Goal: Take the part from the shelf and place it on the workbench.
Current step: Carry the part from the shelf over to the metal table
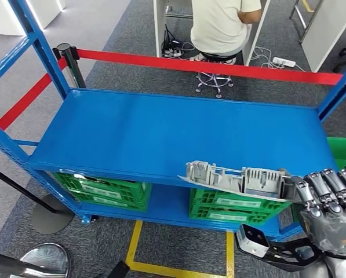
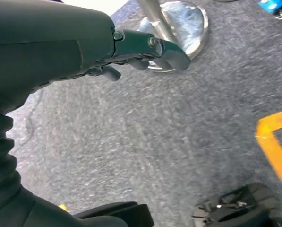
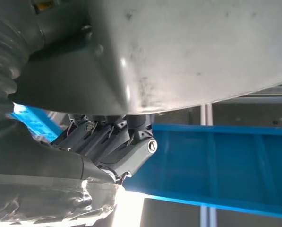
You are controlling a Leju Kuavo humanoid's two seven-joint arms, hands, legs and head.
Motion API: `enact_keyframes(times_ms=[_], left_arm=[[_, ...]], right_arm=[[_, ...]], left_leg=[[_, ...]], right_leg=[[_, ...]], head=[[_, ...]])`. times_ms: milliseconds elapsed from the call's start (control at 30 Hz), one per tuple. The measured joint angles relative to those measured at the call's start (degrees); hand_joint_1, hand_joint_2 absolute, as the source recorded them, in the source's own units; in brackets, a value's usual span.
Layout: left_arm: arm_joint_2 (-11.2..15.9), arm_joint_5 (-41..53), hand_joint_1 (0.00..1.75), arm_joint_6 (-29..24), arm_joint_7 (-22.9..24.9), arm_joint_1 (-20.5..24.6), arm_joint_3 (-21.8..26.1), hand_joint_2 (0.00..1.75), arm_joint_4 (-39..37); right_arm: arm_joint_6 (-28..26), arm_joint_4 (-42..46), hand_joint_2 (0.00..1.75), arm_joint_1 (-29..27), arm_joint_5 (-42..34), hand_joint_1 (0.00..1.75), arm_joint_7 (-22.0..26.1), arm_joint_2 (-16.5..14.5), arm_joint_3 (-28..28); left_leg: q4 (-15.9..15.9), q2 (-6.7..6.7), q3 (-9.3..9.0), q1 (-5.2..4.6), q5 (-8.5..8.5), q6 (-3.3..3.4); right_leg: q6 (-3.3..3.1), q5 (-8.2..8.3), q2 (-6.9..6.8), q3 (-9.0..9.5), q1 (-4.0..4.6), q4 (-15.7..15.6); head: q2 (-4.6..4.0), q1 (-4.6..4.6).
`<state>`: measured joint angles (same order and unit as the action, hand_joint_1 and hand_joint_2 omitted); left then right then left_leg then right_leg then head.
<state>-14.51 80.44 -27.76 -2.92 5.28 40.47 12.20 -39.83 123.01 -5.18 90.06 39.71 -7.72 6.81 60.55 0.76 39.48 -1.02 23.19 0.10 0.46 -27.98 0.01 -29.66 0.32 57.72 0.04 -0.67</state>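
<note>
Two stacks of two green crates sit on the blue shelf's (image 1: 162, 133) lower level: the left stack (image 1: 103, 191) under the shelf's left half, the right stack (image 1: 232, 207) under its right half. What they hold cannot be told. Above the right stack, the grey part (image 1: 232, 178) is held level just in front of the shelf's front edge, off the top board. The right hand (image 1: 330, 194) grips the part's right end, fingers wrapped over it. The left hand (image 2: 139, 52) hangs over the grey carpet, fingers curled in, holding nothing.
</note>
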Motion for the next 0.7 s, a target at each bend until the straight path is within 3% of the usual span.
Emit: enact_keyframes(times_ms=[67,100,133,167,200,233,267,300,333,367,433,467,533,600,633,667,700], left_arm=[[0.11,-0.05,0.0,-0.03,-0.29,0.11,0.01,1.75,0.0],[0.19,-0.06,0.0,-0.03,-0.48,0.16,0.01,1.75,0.0],[0.27,-0.08,0.0,-0.02,-0.63,0.18,0.01,1.75,0.0],[0.33,-0.11,0.0,-0.01,-0.7,0.18,0.01,1.75,0.0],[0.39,-0.16,0.0,-0.01,-0.74,0.15,0.01,1.75,0.0],[0.43,-0.21,0.0,0.0,-0.75,0.14,0.01,1.75,0.0],[0.41,-0.24,0.0,0.0,-0.75,0.16,0.02,1.75,0.0],[0.39,-0.25,0.0,0.0,-0.75,0.23,0.02,1.75,0.0],[0.35,-0.25,0.0,0.0,-0.76,0.3,0.02,1.75,0.0],[0.33,-0.25,0.0,0.0,-0.78,0.34,0.02,1.75,0.0],[0.39,-0.26,0.0,0.01,-0.81,0.08,0.02,1.75,0.0],[0.45,-0.26,0.0,0.02,-0.82,-0.11,0.04,1.75,0.0],[0.58,-0.27,0.0,0.02,-0.82,-0.32,0.09,1.75,0.0],[0.66,-0.27,0.0,0.02,-0.82,-0.3,0.11,1.75,0.0],[0.68,-0.26,0.0,0.01,-0.8,-0.29,0.11,1.75,0.0],[0.69,-0.24,0.0,-0.01,-0.74,-0.3,0.12,1.75,0.0],[0.69,-0.19,0.0,-0.04,-0.65,-0.3,0.14,1.75,0.0]], right_arm=[[0.01,-0.18,1.75,0.0,0.01,1.75,-0.08,-0.17,-0.02],[0.01,-0.29,1.75,-0.01,0.01,1.75,-0.12,-0.21,-0.03],[0.01,-0.4,1.75,-0.02,0.01,1.75,-0.14,-0.25,-0.03],[0.01,-0.51,1.75,-0.02,0.01,1.75,-0.14,-0.27,-0.03],[0.0,-0.61,1.75,-0.03,0.01,1.75,-0.14,-0.3,-0.03],[0.0,-0.68,1.75,-0.03,0.01,1.75,-0.14,-0.33,-0.03],[-0.01,-0.71,1.75,-0.03,0.01,1.75,-0.14,-0.35,-0.03],[-0.01,-0.72,1.75,-0.02,0.02,1.75,-0.14,-0.37,-0.02],[-0.01,-0.72,1.75,-0.01,0.03,1.75,-0.14,-0.37,-0.01],[-0.01,-0.74,1.75,-0.02,0.03,1.75,-0.14,-0.38,-0.01],[-0.01,-0.91,1.75,-0.17,0.03,1.75,-0.15,-0.4,-0.01],[-0.01,-1.03,1.75,-0.33,0.04,1.75,-0.14,-0.4,-0.01],[-0.01,-1.18,1.75,-0.58,0.04,1.75,-0.14,-0.41,-0.02],[-0.01,-1.25,1.75,-0.65,-0.01,1.75,-0.16,-0.41,-0.03],[-0.01,-1.31,1.75,-0.71,-0.03,1.75,-0.17,-0.41,-0.03],[-0.01,-1.38,1.75,-0.78,-0.04,1.75,-0.17,-0.41,-0.03],[-0.01,-1.44,1.75,-0.84,-0.05,1.75,-0.17,-0.41,-0.03]], left_leg=[[6.39,-0.07,1.6,0.42,6.02,-0.81],[10.15,-0.1,2.22,0.68,8.19,-1.19],[12.89,-0.11,2.33,0.91,8.85,-1.5],[14.02,-0.12,1.75,1.15,8.18,-1.79],[13.22,-0.13,0.25,1.41,6.66,-2.1],[10.53,-0.15,-2.22,1.75,5.19,-2.51],[6.69,-0.14,-5.24,2.08,4.6,-2.96],[2.71,-0.01,-7.97,2.25,4.88,-2.95],[-0.32,0.11,-9.79,2.33,5.59,-2.67],[-1.99,0.24,-10.51,2.19,6.25,-2.09],[-2.45,0.22,-9.88,1.9,5.96,-0.53],[-2.44,0.12,-9.42,1.78,5.47,0.12],[-2.47,-0.07,-8.27,1.55,4.36,1.25],[-2.42,-0.11,-6.93,1.16,3.26,1.84],[-2.4,-0.14,-6.26,0.94,2.73,1.98],[-2.39,-0.16,-5.6,0.74,2.21,2.05],[-2.38,-0.17,-5.01,0.59,1.7,2.09]], right_leg=[[-0.2,1.41,-0.11,-1.43,-0.34,-0.11],[-0.1,2.08,-0.18,-2.28,-0.48,-0.08],[0.09,2.68,-0.25,-3.1,-0.63,-0.05],[0.35,3.24,-0.3,-3.87,-0.81,0.01],[0.69,3.76,-0.33,-4.59,-1.03,0.1],[1.11,4.21,-0.34,-5.24,-1.24,0.27],[1.53,4.58,-0.34,-5.87,-1.34,0.54],[1.99,4.94,-0.35,-6.42,-1.39,0.86],[2.43,5.34,-0.35,-6.9,-1.37,1.16],[2.76,5.82,-0.36,-7.28,-1.38,1.27],[3.32,6.59,-0.33,-7.83,-1.72,1.17],[3.48,5.92,-0.31,-8.26,-1.89,1.59],[3.65,1.64,-0.26,-9.8,-1.93,5.82],[3.58,-3.52,-0.22,-11.65,-1.69,13.53],[3.43,-4.69,-0.21,-11.93,-1.55,16.46],[3.19,-4.68,-0.2,-11.33,-1.36,17.59],[2.86,-3.67,-0.19,-9.69,-1.14,16.56]], head=[[0.0,-0.17],[0.0,-0.19],[-0.01,-0.18],[-0.01,-0.19],[-0.01,-0.19],[-0.01,-0.2],[0.0,-0.28],[0.0,-0.3],[0.0,-0.32],[0.0,-0.3],[0.0,-0.24],[0.0,-0.19],[0.0,-0.05],[0.0,0.07],[0.0,0.1],[0.0,0.09],[0.0,0.09]])
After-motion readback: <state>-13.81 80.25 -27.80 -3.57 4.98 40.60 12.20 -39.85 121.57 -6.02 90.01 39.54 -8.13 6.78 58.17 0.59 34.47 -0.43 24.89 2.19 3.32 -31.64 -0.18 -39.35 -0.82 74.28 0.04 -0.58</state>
